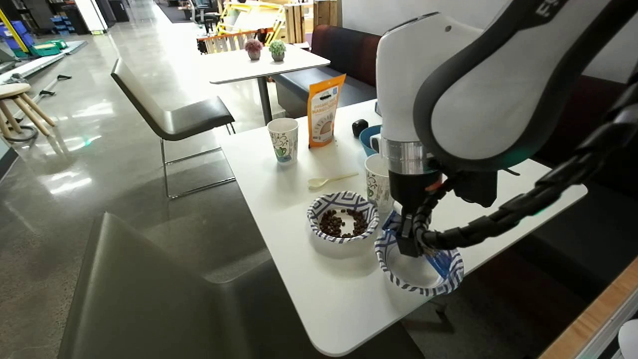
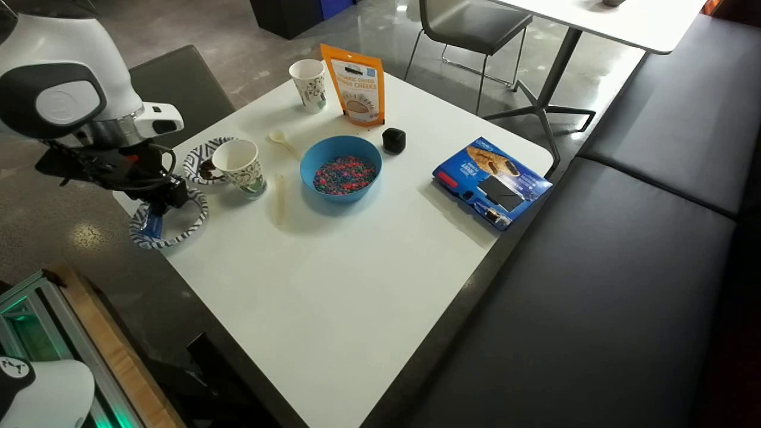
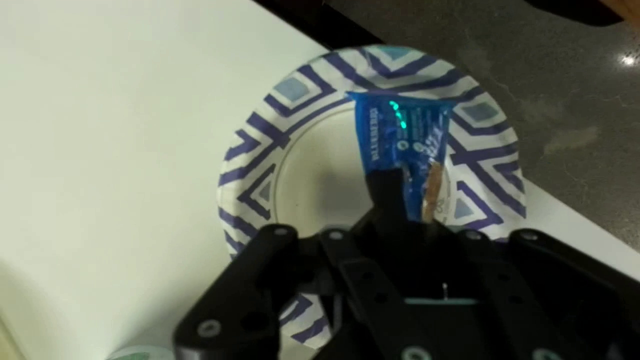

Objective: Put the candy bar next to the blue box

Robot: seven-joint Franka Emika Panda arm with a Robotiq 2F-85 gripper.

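The candy bar, in a blue wrapper, shows in the wrist view [image 3: 390, 132] and in both exterior views [image 1: 439, 262] [image 2: 151, 224]. It is over and partly inside a blue-and-white patterned plate [image 3: 250, 162] at the table's corner. My gripper [image 1: 409, 247] points down over that plate and is shut on the bar. In the wrist view one finger lies along the wrapper; the other finger is hidden behind it. Whether the bar touches the plate is unclear. The flat blue box [image 2: 493, 181] lies at the table's far corner in an exterior view, well away from my gripper.
A patterned bowl of brown pieces [image 1: 343, 194] and a paper cup [image 2: 238, 166] stand close by my gripper. A blue bowl [image 2: 342, 199], a light strip [image 2: 280, 199], a spoon [image 1: 331, 180], a black object [image 2: 394, 141], another cup [image 1: 284, 142] and an orange pouch [image 1: 324, 112] are farther along.
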